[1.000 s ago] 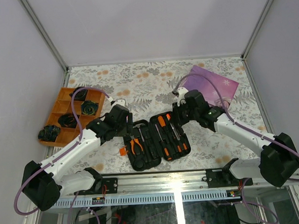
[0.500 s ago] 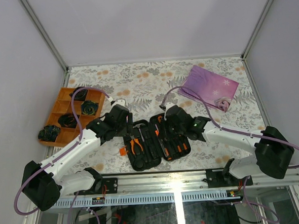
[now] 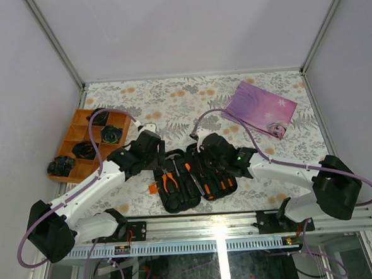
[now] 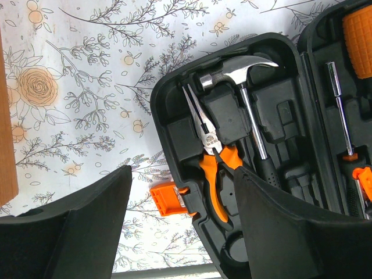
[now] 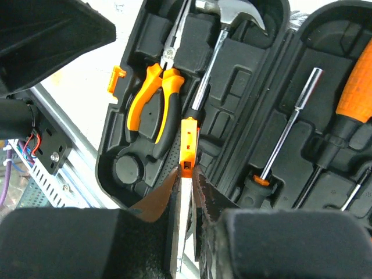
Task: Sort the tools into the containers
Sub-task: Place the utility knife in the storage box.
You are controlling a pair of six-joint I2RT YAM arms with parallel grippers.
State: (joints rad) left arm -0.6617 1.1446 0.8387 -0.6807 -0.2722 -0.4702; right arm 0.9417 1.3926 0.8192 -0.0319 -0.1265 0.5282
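Observation:
The black tool case [image 3: 180, 200] lies open at the table's near edge. Its left half holds orange-handled pliers [image 4: 216, 170] and a steel-headed hammer [image 4: 244, 72]. Its right half holds screwdrivers [image 5: 290, 125]. My right gripper [image 5: 186, 174] is shut on a slim silver tool with an orange end [image 5: 188, 142]. It holds the tool just over the left half, beside the hammer's handle [image 5: 206, 75] and the pliers [image 5: 152, 104]. My left gripper [image 4: 181, 174] is open and empty above the case's left edge and orange latch [image 4: 164, 199].
An orange divided tray [image 3: 65, 142] with black coiled lumps sits at the far left. A purple cloth [image 3: 263, 106] lies at the back right. A metal rail [image 3: 216, 223] runs along the front edge. Walls close in both sides.
My right arm has swung left and back toward me, from the right half's far edge to over the case's left half, with the slim tool in its grip. The left arm has not moved.

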